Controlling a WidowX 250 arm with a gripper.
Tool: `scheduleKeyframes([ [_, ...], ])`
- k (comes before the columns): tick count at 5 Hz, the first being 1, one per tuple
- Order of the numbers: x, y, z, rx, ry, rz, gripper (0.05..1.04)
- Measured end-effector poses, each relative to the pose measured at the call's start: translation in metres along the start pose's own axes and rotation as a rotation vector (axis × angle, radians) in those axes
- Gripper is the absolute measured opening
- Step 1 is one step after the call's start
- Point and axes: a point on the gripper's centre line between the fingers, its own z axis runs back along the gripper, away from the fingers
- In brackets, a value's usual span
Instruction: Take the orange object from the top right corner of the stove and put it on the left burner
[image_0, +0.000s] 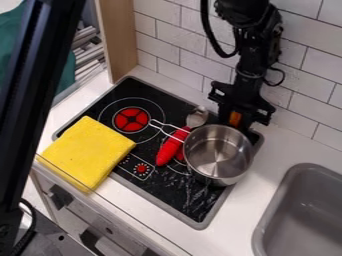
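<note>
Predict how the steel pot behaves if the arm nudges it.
Probably stiff and light for its size: the pot looks thin-walled and empty. Likelier to slide than tip, being broad on a flat stove. Its wire handle crosses the red-handled spoon, so a push might drag that too.

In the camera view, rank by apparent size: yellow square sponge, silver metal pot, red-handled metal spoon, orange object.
1. Yellow sponge and silver pot: too alike to rank.
2. Red-handled spoon.
3. Orange object, partly hidden.
</note>
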Motion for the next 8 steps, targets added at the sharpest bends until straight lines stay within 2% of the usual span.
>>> scheduleKeyframes([
  [1,-0.007,0.003,0.005,0.009,-0.028,0.005,0.362],
  [2,-0.013,0.008,0.031,0.024,-0.128,-0.024,0.362],
  [3,-0.025,0.016,0.071,0.033,-0.274,-0.041,0.362],
  [4,-0.049,0.038,0.086,0.023,-0.313,0.004,0.362],
  [5,-0.089,0.084,0.081,0.029,-0.262,0.099,0.362],
  [6,-0.135,0.119,0.066,0.057,-0.176,0.169,0.362],
  [7,-0.155,0.146,0.055,0.034,-0.169,0.228,0.362],
  [8,-0.165,0.164,0.034,-0.005,-0.129,0.207,0.362],
])
